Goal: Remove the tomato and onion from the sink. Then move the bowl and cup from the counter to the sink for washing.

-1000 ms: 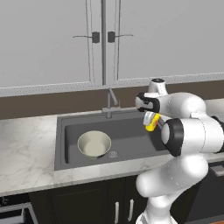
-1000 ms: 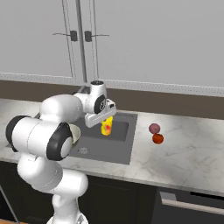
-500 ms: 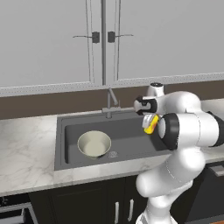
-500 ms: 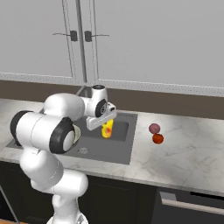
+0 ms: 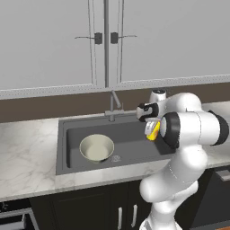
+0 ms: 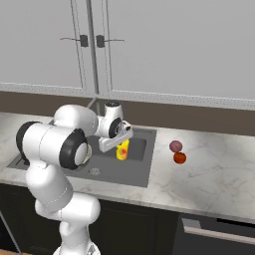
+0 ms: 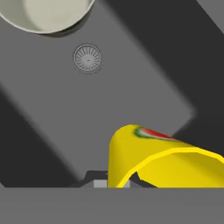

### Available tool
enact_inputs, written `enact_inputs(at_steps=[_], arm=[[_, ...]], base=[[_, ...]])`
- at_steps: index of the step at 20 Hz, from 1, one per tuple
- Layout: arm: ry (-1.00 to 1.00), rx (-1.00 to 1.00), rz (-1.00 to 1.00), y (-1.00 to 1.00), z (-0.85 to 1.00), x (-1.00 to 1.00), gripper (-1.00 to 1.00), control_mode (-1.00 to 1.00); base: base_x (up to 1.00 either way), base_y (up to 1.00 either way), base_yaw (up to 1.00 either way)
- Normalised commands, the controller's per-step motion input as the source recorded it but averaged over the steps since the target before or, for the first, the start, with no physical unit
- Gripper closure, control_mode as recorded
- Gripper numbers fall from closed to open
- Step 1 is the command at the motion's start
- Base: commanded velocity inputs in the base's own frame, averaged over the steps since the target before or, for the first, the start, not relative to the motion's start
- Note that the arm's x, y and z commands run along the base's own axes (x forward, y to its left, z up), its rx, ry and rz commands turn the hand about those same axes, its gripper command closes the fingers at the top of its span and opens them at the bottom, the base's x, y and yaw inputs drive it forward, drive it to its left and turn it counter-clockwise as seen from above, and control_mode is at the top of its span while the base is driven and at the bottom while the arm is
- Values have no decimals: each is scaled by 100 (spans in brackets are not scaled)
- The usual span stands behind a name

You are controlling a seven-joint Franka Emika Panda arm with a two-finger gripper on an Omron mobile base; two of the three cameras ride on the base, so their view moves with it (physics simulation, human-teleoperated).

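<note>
My gripper (image 5: 152,126) is shut on the yellow cup (image 5: 153,130) and holds it above the right part of the dark grey sink (image 5: 72,134). From the right base the cup (image 6: 122,150) hangs under the hand over the basin (image 6: 137,169). In the hand view the cup (image 7: 162,159) fills the lower right, with the drain (image 7: 87,57) above it. The cream bowl (image 5: 96,148) sits on the sink floor at the left, and its rim (image 7: 48,17) shows in the hand view. The pink onion (image 6: 175,146) and orange-red tomato (image 6: 180,158) rest together on the marble counter (image 6: 209,174), right of the sink.
The grey faucet (image 5: 113,105) rises behind the sink's middle. White wall cabinets (image 5: 103,40) hang above. Dark cabinet fronts (image 5: 90,211) run under the counter, and bare marble (image 5: 27,152) stretches left of the sink.
The hand with the cup has shifted slightly leftward over the sink basin. Bowl, onion and tomato have stayed put.
</note>
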Motion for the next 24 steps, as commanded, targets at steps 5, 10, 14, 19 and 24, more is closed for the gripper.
enact_inputs(at_steps=[5, 10, 14, 19, 24], arm=[[-3, 0, 0, 7, -24, 9, 100, -100], [-4, 0, 0, 5, -24, 8, 100, -100], [-6, 0, 0, 9, -23, 4, 100, -100], [-7, 0, 0, 10, -24, 9, 100, -100], [-2, 0, 0, 7, -23, 11, 100, -100]], base=[[0, 0, 0], [0, 0, 0], [0, 0, 0], [0, 0, 0], [0, 0, 0]])
